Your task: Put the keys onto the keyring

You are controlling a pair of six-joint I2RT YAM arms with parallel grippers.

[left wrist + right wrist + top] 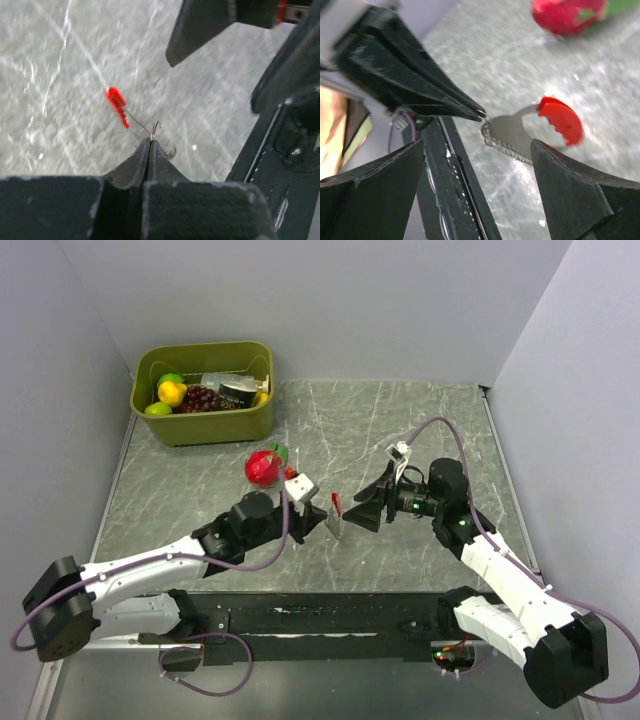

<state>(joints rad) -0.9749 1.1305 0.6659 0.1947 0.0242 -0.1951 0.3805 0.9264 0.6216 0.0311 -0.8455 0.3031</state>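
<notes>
The keyring hangs from the tips of the left fingers, which are pinched closed on the edge of its flat metal plate. Its red fob sticks out beyond them over the grey marbled surface. It looks light, stiff and slippery, with a flat, toothed silvery plate and glossy curved plastic. I'd hold the stiff fob, not the plate. The right fingers stand spread wide just short of it, gripping nothing. A strawberry toy lies past the fob.

Likely a lab: bare-walled test table, toy bin.
</notes>
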